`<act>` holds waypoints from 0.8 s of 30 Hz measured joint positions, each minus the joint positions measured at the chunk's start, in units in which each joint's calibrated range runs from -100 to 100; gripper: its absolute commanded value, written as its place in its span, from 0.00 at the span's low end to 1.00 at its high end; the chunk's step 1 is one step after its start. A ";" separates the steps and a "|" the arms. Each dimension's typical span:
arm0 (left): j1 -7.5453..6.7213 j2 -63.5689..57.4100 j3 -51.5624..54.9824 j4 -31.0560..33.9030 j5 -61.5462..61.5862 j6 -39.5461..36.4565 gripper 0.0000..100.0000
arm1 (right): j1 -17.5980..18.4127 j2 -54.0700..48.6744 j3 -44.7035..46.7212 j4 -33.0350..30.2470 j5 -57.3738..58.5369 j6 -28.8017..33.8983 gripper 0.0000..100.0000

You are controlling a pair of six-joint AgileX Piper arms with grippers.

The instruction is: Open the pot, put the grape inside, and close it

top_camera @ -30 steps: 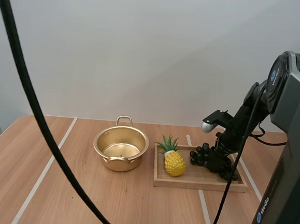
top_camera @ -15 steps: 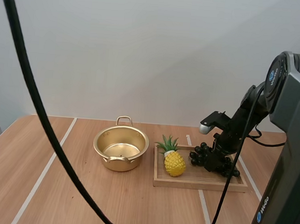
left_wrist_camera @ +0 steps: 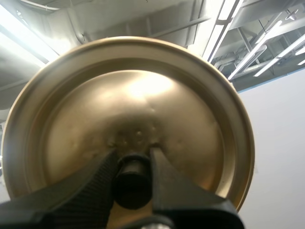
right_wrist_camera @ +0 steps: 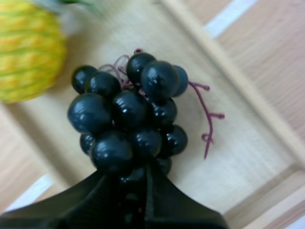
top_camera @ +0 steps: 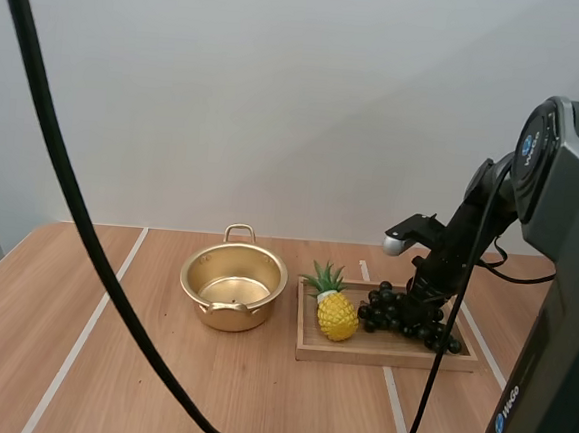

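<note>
Since a second ago the grape bunch (top_camera: 402, 316) has shifted along the wooden tray (top_camera: 379, 357) toward its pineapple (top_camera: 337, 316) end, and my right gripper (right_wrist_camera: 138, 179) has gone with it. The gripper is clamped on the bunch's near berries. The bunch is low over the tray; whether touching or just clear I cannot tell. I judge it light, lumpy and slick: grip deep, by the stem. The right arm reaches forward, wrist pitched down over the tray. My left gripper (left_wrist_camera: 132, 171) pinches the lid (left_wrist_camera: 128, 105) by its knob (left_wrist_camera: 132, 180).

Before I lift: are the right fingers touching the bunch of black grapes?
Touching. Right wrist view: the right gripper pinches the lowest berries of the bunch of black grapes between its fingers.
</note>
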 measured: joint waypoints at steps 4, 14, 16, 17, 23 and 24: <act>0.00 0.00 0.00 0.00 0.00 0.00 0.00 | 0.06 -7.93 0.26 -0.02 1.01 0.21 0.00; 0.00 0.00 0.00 2.66 -0.16 0.00 0.00 | 0.06 -26.40 -3.51 2.28 2.60 1.38 0.00; 0.00 0.00 0.00 2.93 -0.50 0.00 0.00 | 0.06 -28.75 -6.05 3.28 3.10 2.32 0.00; 0.00 0.00 -0.11 3.03 -0.50 0.00 0.00 | 0.06 -29.79 -7.70 3.89 3.59 2.67 0.00; 0.00 -0.22 -0.27 3.26 -2.00 0.00 0.00 | 0.06 -32.26 -18.37 11.17 5.62 5.59 0.00; 0.00 -0.22 -0.27 3.36 -2.20 0.00 0.00 | 0.06 -32.26 -19.90 12.98 5.62 6.06 0.00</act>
